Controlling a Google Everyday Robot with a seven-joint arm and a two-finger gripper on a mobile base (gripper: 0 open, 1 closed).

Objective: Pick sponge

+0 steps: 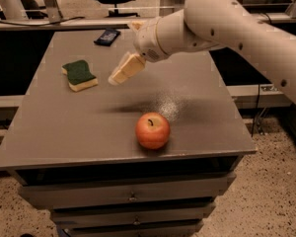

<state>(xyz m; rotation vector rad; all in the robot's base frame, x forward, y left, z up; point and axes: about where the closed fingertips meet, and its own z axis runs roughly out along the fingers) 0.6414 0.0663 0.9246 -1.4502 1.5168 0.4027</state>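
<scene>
Sponge (79, 75): lies flat on the grey table (89, 132), green scouring side up, pale foam edge facing the camera. Position: behind the apple (152, 130) and to its left in view, well apart from it. Nothing touches the sponge.

My gripper (124, 70): in the air above the table, behind the apple and slightly left of it, nearer the apple than the sponge is. Its tip points down-left. How far it is open: fully. The sponge is not in it.

My arm (227, 19) enters from behind and right of the apple.

Dark blue flat object (107, 36): far behind the apple, near the table's back edge.
</scene>
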